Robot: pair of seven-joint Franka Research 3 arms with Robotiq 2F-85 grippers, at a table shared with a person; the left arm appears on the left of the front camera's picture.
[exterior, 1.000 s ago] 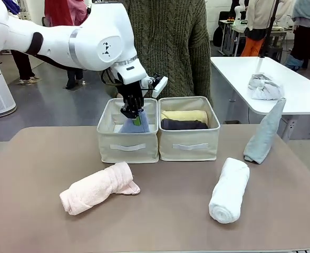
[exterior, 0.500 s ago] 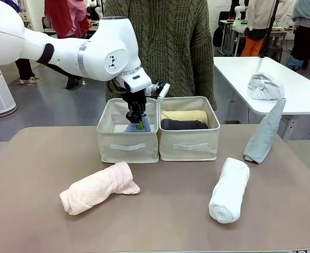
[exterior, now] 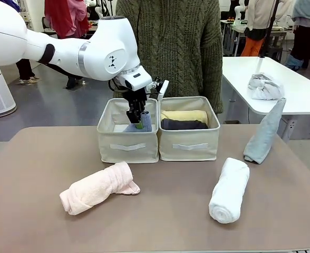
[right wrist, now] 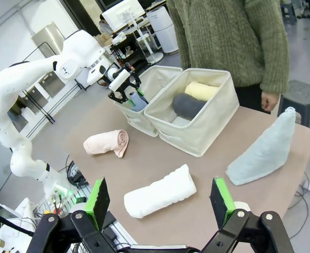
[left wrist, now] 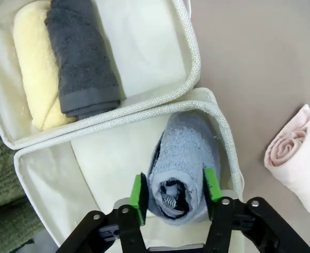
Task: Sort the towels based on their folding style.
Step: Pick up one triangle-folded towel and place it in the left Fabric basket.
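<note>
On my left the pink towel roll (exterior: 98, 188) lies on the brown table (exterior: 160, 226), near the front and apart from everything else; behind it stands the left cream fabric bin (exterior: 127, 145), and my left gripper (left wrist: 173, 190) reaches down into it, jaws spread wide, one green pad on each side of the lavender-blue cone towel (left wrist: 182, 153) without squeezing it; that towel rests inside the bin, toward the side that adjoins the other bin; just beside it, walls touching, is the right cream fabric bin (exterior: 189, 143), holding the yellow towel roll (exterior: 184, 115) at the back and the dark grey towel roll (exterior: 183, 125) in front of it, the two lying side by side; a person in a green cable-knit sweater (exterior: 171, 47) stands behind both bins; further right the white towel roll (exterior: 229, 191) lies on the table near the front; past it the pale grey-blue cone towel (exterior: 264, 133) stands upright near the table's right edge; my right gripper (right wrist: 160, 203) hangs above the table with its jaws wide apart, nothing between them.
</note>
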